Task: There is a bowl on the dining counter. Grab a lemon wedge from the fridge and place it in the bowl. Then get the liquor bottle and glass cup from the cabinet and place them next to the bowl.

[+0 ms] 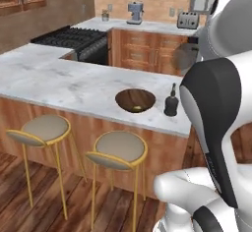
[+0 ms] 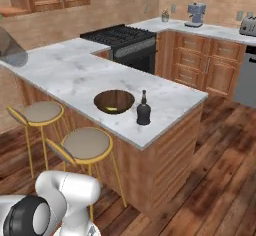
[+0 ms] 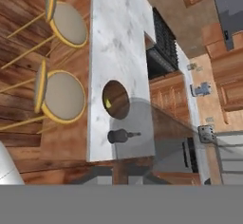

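- Gripper (image 3: 124, 173): dark finger tips sit low in the hand view, jaws drawn together and clamped on the glass cup (image 3: 142, 128), which shows as a translucent grey shape right ahead of them.
- The same cup shows as a grey see-through blob up by the arm in the left base view, raised above the dining counter (image 1: 59, 78) and not touching it.
- Two tan stools (image 1: 118, 150) with gold legs stand at the near side of the counter.
- Bowl (image 1: 142, 97) sits on the counter near its right end, with the lemon wedge (image 1: 136, 108) inside as a small yellow piece at the near wall.
- Liquor bottle (image 1: 171, 103) stands upright just beside the bowl on its right, apart from it.
- Step in hand, as I judge it: lemon and bottle are done, and the cup is in transport, the last item.
- Next move calls for lowering the cup onto bare marble close to the bowl, clear of the bottle, base flat, then opening the jaws.
- Further back: black stove (image 1: 74, 38), then the wall worktop with a coffee machine (image 1: 134, 12) and a toaster (image 1: 188, 19).
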Controlling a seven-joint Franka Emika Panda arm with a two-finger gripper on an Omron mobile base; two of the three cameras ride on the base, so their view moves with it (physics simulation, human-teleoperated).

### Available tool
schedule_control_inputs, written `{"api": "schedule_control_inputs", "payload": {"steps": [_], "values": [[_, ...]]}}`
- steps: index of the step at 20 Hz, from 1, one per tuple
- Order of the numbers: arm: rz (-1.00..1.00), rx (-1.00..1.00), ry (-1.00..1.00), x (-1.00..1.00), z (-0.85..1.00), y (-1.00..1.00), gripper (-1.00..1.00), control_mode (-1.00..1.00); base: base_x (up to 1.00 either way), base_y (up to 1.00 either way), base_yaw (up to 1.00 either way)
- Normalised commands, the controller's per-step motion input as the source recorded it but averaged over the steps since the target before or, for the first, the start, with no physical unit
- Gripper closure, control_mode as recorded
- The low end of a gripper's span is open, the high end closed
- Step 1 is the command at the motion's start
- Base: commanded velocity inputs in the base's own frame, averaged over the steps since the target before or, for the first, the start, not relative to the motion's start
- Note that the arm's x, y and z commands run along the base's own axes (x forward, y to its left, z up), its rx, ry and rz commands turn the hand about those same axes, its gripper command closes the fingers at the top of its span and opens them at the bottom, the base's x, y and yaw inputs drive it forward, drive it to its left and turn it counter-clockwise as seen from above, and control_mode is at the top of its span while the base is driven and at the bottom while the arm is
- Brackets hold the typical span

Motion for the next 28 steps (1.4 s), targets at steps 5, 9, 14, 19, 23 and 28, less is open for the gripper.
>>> {"api": "schedule_control_inputs", "payload": {"steps": [5,9,14,19,23,28], "values": [[0.00,0.00,0.00,0.00,0.00,0.00,1.00,1.00,0.07,0.93,-0.56],[0.00,0.00,0.00,0.00,0.00,0.00,1.00,1.00,0.06,0.93,-0.56],[0.00,0.00,0.00,0.00,0.00,0.00,1.00,1.00,0.05,0.93,-0.56],[0.00,0.00,0.00,0.00,0.00,0.00,1.00,1.00,0.05,0.94,-0.56],[0.00,0.00,0.00,0.00,0.00,0.00,1.00,1.00,0.00,0.96,-0.52],[0.00,0.00,0.00,0.00,0.00,0.00,1.00,1.00,0.44,0.52,-0.25]]}}
